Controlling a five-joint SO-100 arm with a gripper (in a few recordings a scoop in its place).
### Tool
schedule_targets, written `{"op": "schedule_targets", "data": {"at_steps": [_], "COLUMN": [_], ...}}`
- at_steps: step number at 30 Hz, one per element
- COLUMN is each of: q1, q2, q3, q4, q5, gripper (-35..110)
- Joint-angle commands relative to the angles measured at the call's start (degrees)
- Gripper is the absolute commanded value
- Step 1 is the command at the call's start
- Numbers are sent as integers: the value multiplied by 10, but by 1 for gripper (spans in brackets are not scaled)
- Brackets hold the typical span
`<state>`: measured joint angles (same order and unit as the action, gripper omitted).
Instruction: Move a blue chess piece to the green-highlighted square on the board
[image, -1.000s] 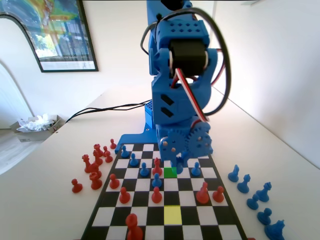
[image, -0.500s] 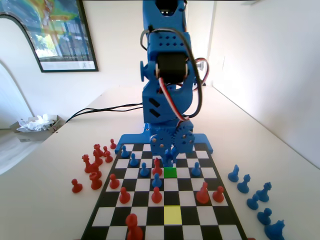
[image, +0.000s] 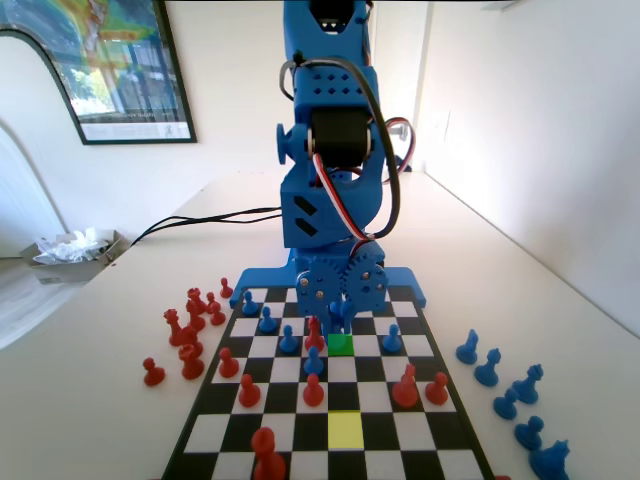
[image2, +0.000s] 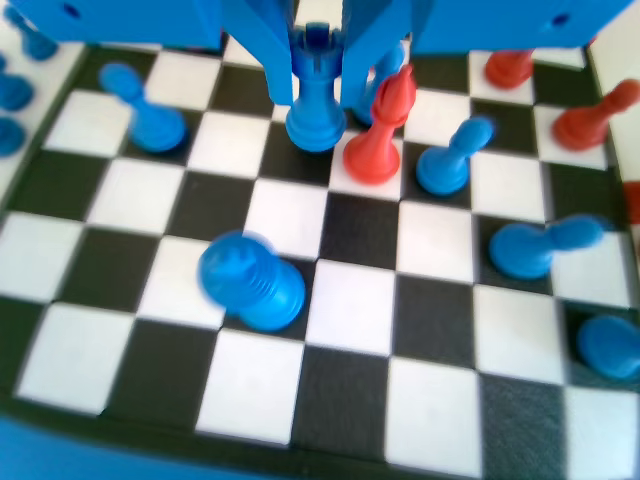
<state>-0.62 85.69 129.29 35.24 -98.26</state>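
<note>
In the wrist view, the blue chess piece, with its notched crown head, stands upright between the jaws of my gripper. The jaws press its head from both sides. Its base sits at or just above a dark square of the board. In the fixed view my gripper hangs low at the far edge of the green-highlighted square, with the blue chess piece in it. I cannot tell whether the base touches the board.
A red bishop stands close beside the held piece, with blue pawns around it. A large blue piece stands nearer the camera. A yellow square lies on the near side. Red pieces and blue pieces stand off the board.
The arm has shifted slightly left in the fixed view. The gripper and its piece have moved from right of the green square to its far edge. Little has moved in the last half second.
</note>
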Motion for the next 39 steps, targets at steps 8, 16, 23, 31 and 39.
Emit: {"op": "schedule_targets", "data": {"at_steps": [8,16,23,31,39], "q1": [-25,-25,-21,-17,-18], "q2": [29,24,20,16,16], "q3": [7,19,19,18,24], "q4": [-4,-19,-22,-39,-45], "q5": [12,11,7,3,-3], "gripper": [1,1,1,7,8]}}
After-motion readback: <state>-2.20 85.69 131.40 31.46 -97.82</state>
